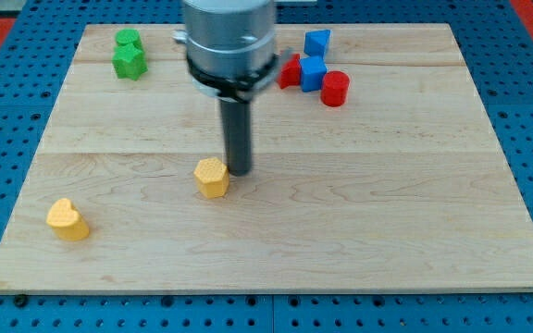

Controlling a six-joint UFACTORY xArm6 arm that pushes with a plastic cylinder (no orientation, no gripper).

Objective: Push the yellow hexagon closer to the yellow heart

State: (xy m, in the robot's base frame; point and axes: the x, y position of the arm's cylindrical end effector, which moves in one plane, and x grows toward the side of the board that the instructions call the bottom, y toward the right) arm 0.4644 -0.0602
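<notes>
The yellow hexagon (212, 177) lies a little left of the board's middle. The yellow heart (67, 219) lies near the board's lower left corner, well to the left of and below the hexagon. My tip (239, 172) stands on the board just to the right of the hexagon, touching or almost touching its right side. The rod rises from there to the arm's grey body at the view's top.
Two green blocks (129, 54) sit together at the board's top left. At the top right there is a cluster: a blue block (316, 42), a red block (290, 72), a blue cube (313, 73) and a red cylinder (335, 89). The wooden board (387, 203) lies on a blue pegboard.
</notes>
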